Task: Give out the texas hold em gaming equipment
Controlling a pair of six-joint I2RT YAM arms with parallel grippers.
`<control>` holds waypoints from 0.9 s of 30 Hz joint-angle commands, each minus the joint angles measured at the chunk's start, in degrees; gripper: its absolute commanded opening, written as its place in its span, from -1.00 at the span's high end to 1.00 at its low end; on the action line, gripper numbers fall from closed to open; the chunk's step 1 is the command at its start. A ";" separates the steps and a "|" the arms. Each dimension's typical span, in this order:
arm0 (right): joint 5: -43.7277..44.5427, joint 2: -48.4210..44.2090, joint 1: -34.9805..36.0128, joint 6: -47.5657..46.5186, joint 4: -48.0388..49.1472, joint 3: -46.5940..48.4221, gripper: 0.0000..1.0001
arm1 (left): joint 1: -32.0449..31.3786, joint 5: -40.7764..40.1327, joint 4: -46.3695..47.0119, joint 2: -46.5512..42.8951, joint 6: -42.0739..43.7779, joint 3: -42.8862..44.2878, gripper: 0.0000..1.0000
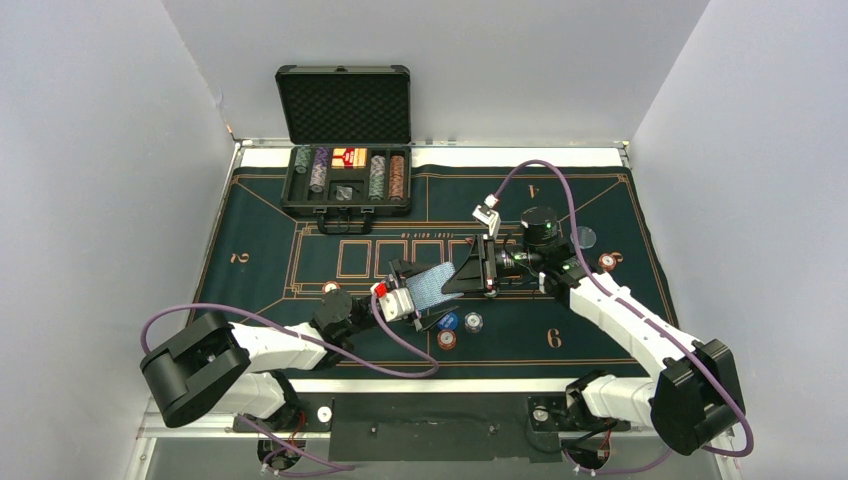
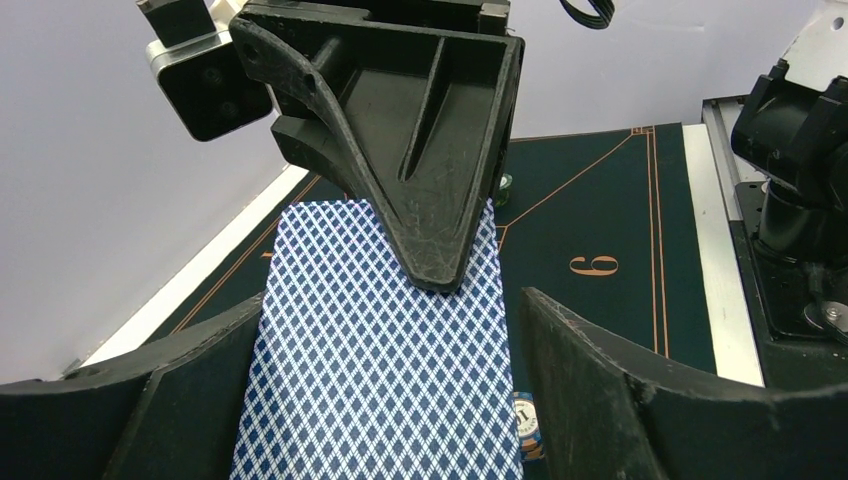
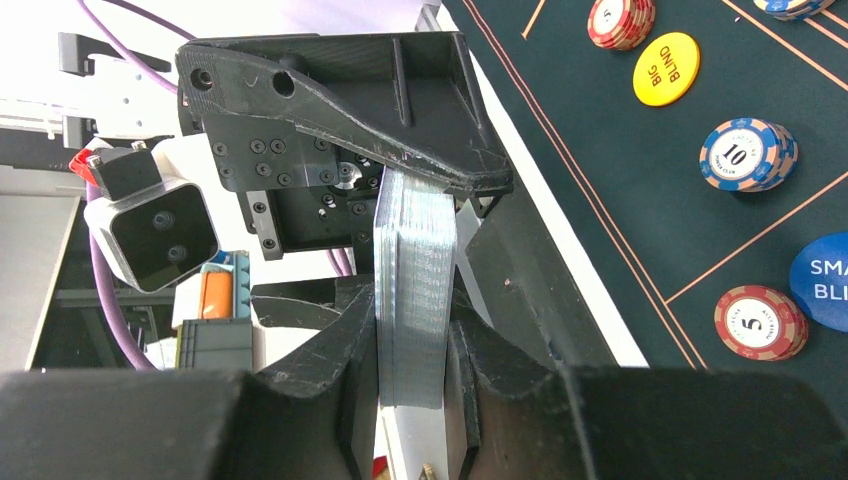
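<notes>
A deck of blue-backed playing cards hangs above the green felt between both grippers. My right gripper is shut on the deck's far end, its fingers pressing the faces of the deck. My left gripper straddles the deck by its long edges. A thin gap shows at its right finger, so it reads as open. On the felt lie a red chip, a blue button disc and a blue-white chip. The right wrist view shows a yellow Big Blind disc.
The open black case with chip stacks and red card boxes stands at the back left. A red chip lies by the left arm. Another chip and a clear disc lie at the right. Grey walls enclose the table.
</notes>
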 commanded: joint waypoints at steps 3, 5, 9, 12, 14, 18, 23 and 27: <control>-0.53 -0.29 0.31 1.17 5.42 0.78 1.00 | -0.32 0.18 3.16 -0.21 -1.23 2.37 -0.52; -0.56 -0.32 0.34 1.43 6.04 0.69 1.00 | -0.32 0.16 3.19 -0.24 -1.32 2.43 -0.52; -0.54 -0.36 0.32 1.48 6.18 0.52 1.00 | -0.32 0.16 3.59 0.04 -1.68 2.40 -0.54; -0.53 -0.41 0.29 1.48 6.25 0.47 1.00 | -0.32 0.10 4.64 0.34 -2.26 2.27 -0.53; -0.57 -0.42 0.31 1.48 6.26 0.44 1.00 | -0.32 0.03 4.91 0.47 -2.57 2.26 -0.51; -0.60 -0.42 0.30 1.48 6.27 0.45 1.00 | -0.32 0.19 4.96 0.64 -2.89 2.44 -0.44; -0.72 -0.59 0.24 1.48 6.23 0.40 1.00 | -0.32 0.25 4.83 0.73 -3.25 2.44 -0.29; -0.62 -0.68 0.29 1.48 6.27 0.32 1.00 | -0.32 0.56 4.33 0.76 -3.27 2.63 -0.13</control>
